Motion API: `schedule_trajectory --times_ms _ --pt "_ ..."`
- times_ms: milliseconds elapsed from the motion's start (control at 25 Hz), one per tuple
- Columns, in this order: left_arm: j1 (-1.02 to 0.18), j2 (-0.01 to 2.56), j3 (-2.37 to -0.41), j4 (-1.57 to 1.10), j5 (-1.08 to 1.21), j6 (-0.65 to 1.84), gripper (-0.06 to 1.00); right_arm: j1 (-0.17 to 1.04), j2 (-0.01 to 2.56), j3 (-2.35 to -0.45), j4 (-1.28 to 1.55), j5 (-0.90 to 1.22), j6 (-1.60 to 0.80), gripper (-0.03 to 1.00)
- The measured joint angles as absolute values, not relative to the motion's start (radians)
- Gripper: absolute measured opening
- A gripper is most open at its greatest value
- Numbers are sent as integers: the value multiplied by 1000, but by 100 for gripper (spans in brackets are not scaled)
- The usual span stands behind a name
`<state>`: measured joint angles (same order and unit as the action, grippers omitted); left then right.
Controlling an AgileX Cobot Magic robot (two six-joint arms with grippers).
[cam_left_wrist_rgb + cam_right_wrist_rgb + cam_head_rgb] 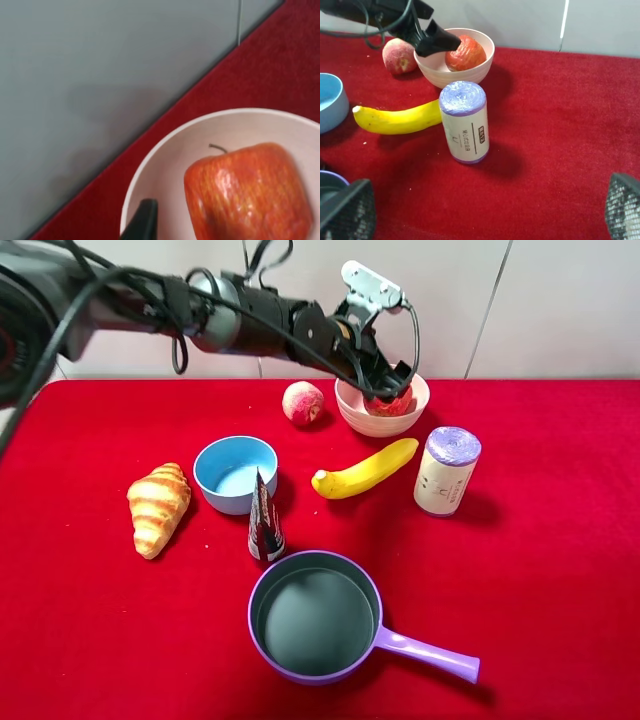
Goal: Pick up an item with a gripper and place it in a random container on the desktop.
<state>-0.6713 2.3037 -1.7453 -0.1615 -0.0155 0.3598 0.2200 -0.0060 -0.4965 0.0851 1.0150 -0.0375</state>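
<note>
The red apple (396, 403) with yellow patches lies inside the pale pink bowl (375, 424) at the back of the red desktop (540, 590). My left gripper (388, 382) reaches across and hovers just over the bowl, jaws spread around the apple's top. In the left wrist view one black fingertip (142, 220) stands apart from the apple (250, 195), inside the bowl's rim (165, 150); the other finger is hidden. The right wrist view shows the apple (466, 52) in the bowl (455, 75). My right gripper (490, 215) is open and empty, out of the high view.
A pinkish peach (302, 403) lies left of the bowl. A banana (365, 470) and a purple-topped roll (447, 472) stand in front of it. A blue bowl (235, 473), croissant (158, 508), dark cone packet (264, 520) and purple pan (315, 615) fill the middle and front.
</note>
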Motion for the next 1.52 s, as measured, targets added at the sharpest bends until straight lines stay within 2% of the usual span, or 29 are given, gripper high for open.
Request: schedule_trajectory --times_ms 200,840,1520 --pt "-671 2243 -1745 -161 88 342 99 220 -6 -497 86 1015 -38 69" --pt "-671 1944 -1726 -159 518 297 99 220 -6 -497 86 1015 -38 69" --pt "-671 1436 -1245 -161 559 208 99 220 -6 -497 87 1015 -38 69"
